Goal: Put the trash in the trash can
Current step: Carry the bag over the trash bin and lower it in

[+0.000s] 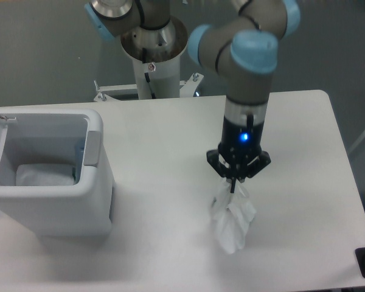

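White table [304, 121] with rounded corners, dark grey floor [36, 55] behind.

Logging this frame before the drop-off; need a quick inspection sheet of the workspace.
Surface: white table, bare apart from the items below.
Job's things: plastic bag bunched and hanging from the gripper, whether its lower end touches the table unclear; trash can at left, lid open, something white inside. Bottle not seen.
Clutter: nothing seen.
Grippers: gripper pointing down, fingers shut on the bag's top, blue light on the wrist.
Cables: black cable at the arm pedestal.
Surroundings: arm pedestal behind the table, grey floor.
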